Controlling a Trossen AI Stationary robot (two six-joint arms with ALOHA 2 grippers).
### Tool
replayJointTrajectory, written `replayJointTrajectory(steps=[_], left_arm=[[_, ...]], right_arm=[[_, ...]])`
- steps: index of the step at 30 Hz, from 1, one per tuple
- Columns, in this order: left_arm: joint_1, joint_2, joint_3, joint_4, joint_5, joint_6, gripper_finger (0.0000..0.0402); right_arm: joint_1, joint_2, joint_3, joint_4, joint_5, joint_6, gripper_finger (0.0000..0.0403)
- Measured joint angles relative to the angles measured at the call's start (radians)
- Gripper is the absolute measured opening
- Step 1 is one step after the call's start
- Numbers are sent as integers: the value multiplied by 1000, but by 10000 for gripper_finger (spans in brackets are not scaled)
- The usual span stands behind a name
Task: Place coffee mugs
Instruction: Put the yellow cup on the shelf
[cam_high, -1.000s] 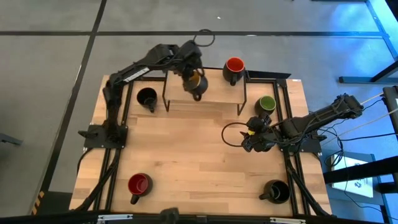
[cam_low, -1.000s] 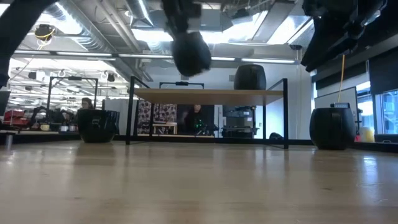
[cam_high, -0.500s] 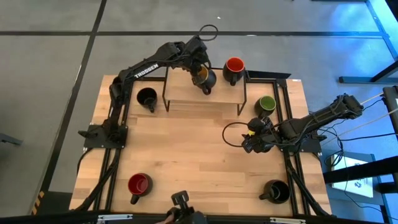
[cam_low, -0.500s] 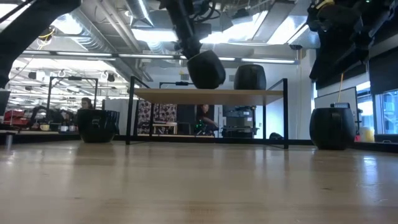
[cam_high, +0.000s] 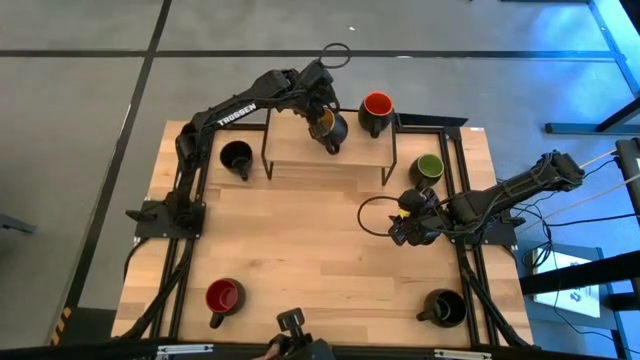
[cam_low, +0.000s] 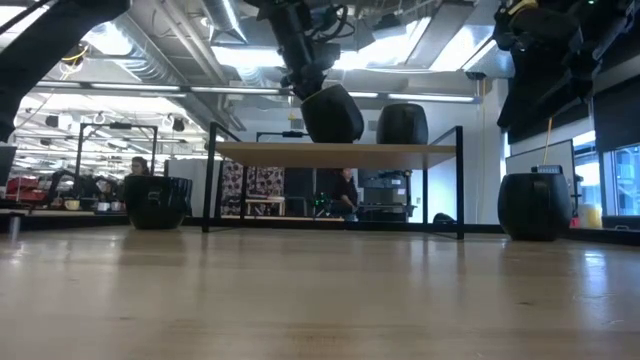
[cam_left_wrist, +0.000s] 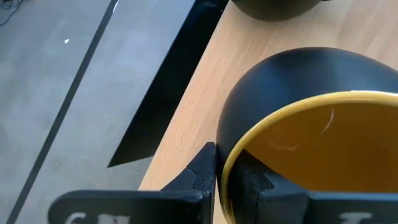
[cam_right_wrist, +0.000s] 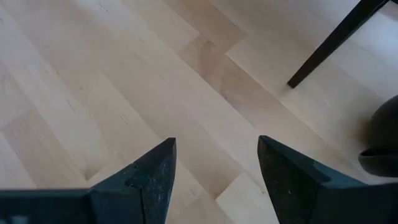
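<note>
Pale wood table (cam_high: 300, 250) on a grey floor; beyond it, at table height, a lit workshop room with a person far back.

Left gripper (cam_high: 322, 117) over the raised shelf (cam_high: 300, 152) at the table's far edge. Fingers (cam_left_wrist: 202, 177) pinched narrow on the rim of the yellow-orange mug (cam_high: 330, 127), one inside, one outside. Mug tilted, at or just above the shelf top; contact with the shelf unclear.

Right gripper (cam_high: 403, 229) hovers over bare table right of centre, fingers (cam_right_wrist: 152, 177) about half open, holding nothing.

Other mugs, all upright and empty:
- red-inside mug (cam_high: 376, 112) on the shelf, just beside the held one
- green-inside mug (cam_high: 428, 168) by the shelf's right leg
- black mug (cam_high: 236, 157) left of the shelf
- second red-inside mug (cam_high: 224, 298) near left corner
- second black mug (cam_high: 444, 307) near right corner
</note>
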Motion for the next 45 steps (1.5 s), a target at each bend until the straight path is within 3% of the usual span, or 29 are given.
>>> replayJointTrajectory(steps=[19,33,39,45], left_arm=[[-3,0,-2,103,9,-17,111],[-7,-1,33,178,8,-15,116],[-41,-16,171,74,37,-15,116],[-86,-71,113,-51,51,-32,116]], right_arm=[[0,0,0,-1,5,-1,214],[0,0,0,-7,27,-3,214],[0,0,0,-8,32,-3,214],[0,0,-1,-12,31,-5,214]])
